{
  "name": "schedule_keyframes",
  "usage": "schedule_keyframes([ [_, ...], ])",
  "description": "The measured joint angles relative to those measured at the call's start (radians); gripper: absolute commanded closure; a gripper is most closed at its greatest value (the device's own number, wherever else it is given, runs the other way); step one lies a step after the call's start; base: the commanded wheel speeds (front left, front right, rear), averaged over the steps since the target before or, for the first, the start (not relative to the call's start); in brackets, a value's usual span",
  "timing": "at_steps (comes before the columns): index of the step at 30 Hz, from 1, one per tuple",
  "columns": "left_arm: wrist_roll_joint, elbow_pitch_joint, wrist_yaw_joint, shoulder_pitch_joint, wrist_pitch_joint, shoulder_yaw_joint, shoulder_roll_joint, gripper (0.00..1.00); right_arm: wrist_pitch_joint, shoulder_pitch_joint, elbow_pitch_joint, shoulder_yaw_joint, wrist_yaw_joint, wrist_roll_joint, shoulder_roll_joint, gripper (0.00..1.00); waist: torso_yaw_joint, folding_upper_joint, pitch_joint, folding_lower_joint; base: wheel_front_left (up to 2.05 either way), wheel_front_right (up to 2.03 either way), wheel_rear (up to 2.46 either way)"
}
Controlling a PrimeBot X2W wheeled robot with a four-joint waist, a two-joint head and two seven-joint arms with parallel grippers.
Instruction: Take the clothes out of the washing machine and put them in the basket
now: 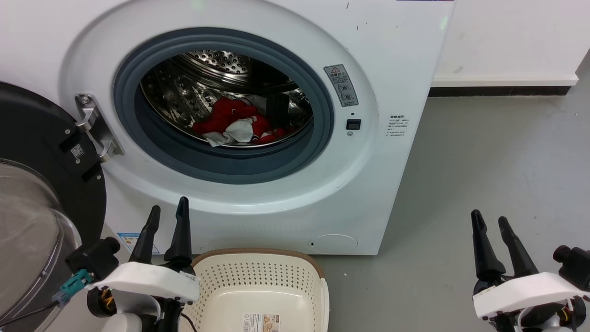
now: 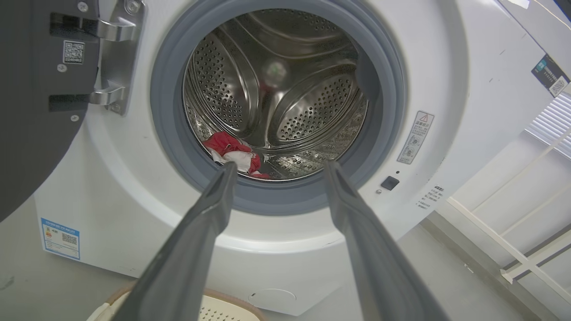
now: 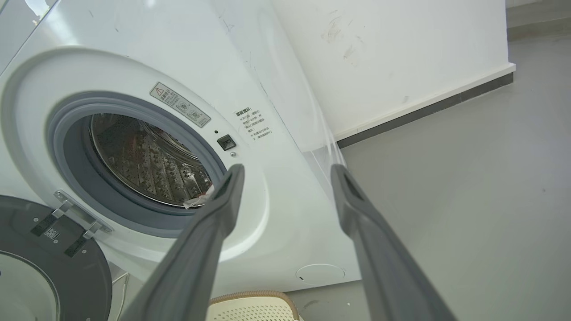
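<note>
Ahead of and above the left gripper, which stands spread and empty as does the right gripper, the clothes lie low in the drum of the washing machine, so it should enter clear of the grey seal, pinch deep, then draw back to the basket just beside it.

Left gripper, right gripper: fingers apart
</note>
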Motion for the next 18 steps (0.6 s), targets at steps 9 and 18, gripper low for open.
schedule_keyframes([
  [9, 0.094, 0.007, 0.001, -0.005, -0.024, -0.010, 0.005, 0.00, -0.005, 0.011, -0.007, -0.001, 0.000, -0.099, 0.000, 0.00, 0.003, 0.0000, 0.001, 0.0000, 0.00, 0.00, 0.00],
  [18, 0.187, 0.013, 0.010, -0.008, -0.047, -0.015, 0.010, 0.00, -0.007, 0.015, -0.013, -0.003, 0.000, -0.190, 0.000, 0.00, 0.005, 0.0000, 0.002, 0.0000, 0.00, 0.00, 0.00],
])
